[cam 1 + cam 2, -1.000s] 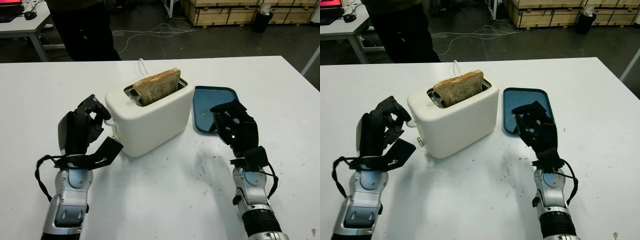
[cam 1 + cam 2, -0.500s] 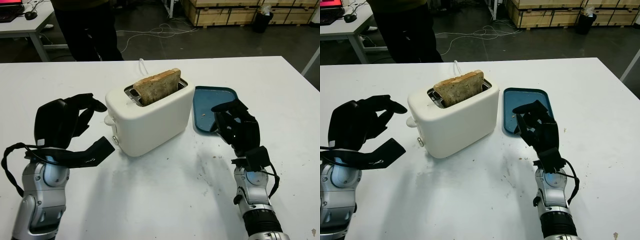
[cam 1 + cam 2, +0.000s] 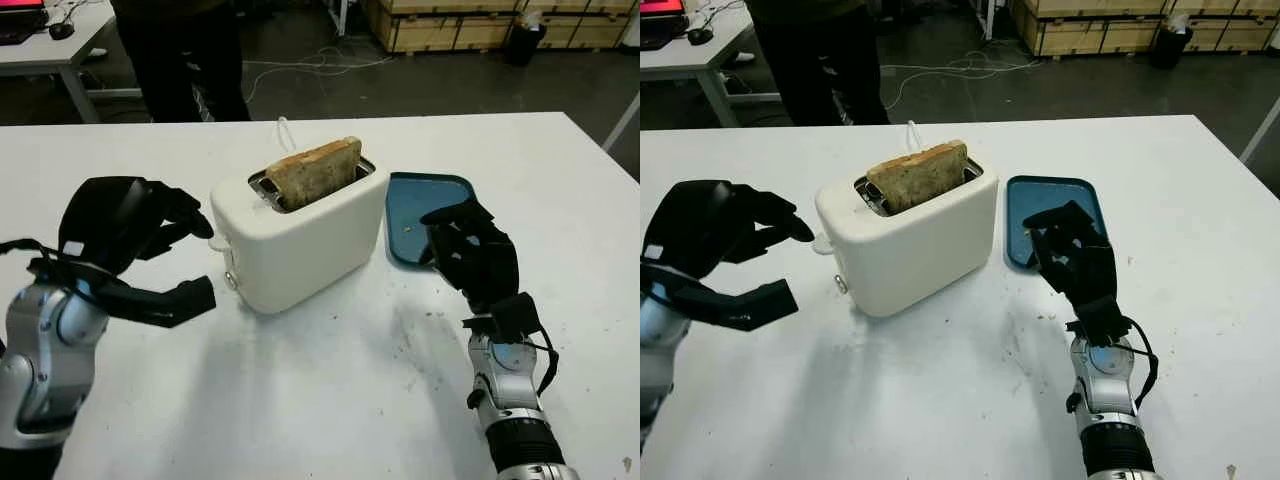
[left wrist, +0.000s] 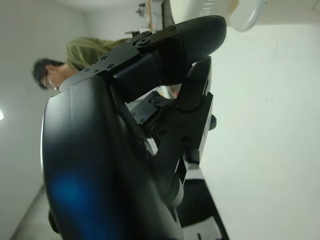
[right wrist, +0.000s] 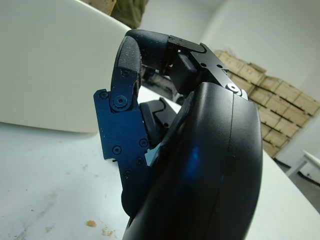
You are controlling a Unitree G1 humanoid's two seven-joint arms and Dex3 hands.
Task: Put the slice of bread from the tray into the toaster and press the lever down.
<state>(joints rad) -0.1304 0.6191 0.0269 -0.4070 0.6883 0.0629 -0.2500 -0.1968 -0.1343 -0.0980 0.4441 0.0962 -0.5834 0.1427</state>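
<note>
white plastic, that's the toaster [image 3: 300, 235], mid-table, and the slice of bread [image 3: 313, 171] stands upright in its slot, top half poking out. so the loading step looks done and the lever is the job in hand. the left hand [image 3: 135, 235] hangs just beside the toaster's lever end, holding nothing, fingers partly curled with the tips aimed at the lever knob [image 3: 217, 241] and the wrist camera's mount jutting out lower down. on the toaster's other side lies the blue tray [image 3: 425, 213], no bread on it, and the right hand [image 3: 470, 262] hovers over its near edge, fingers curled, nothing in them.

right eye: a person in dark clothes [image 3: 820, 60] stands beyond the toaster, at the table's far edge.

left wrist: a black fingertip [image 4: 207, 30] sits just short of the pale lever knob [image 4: 245, 14], a sliver of gap showing.

right wrist: curled fingers [image 5: 131, 55], the toaster's wall near.

next, i'd judge, a fingertip lands atop that knob and pushes straight down until it latches.
</note>
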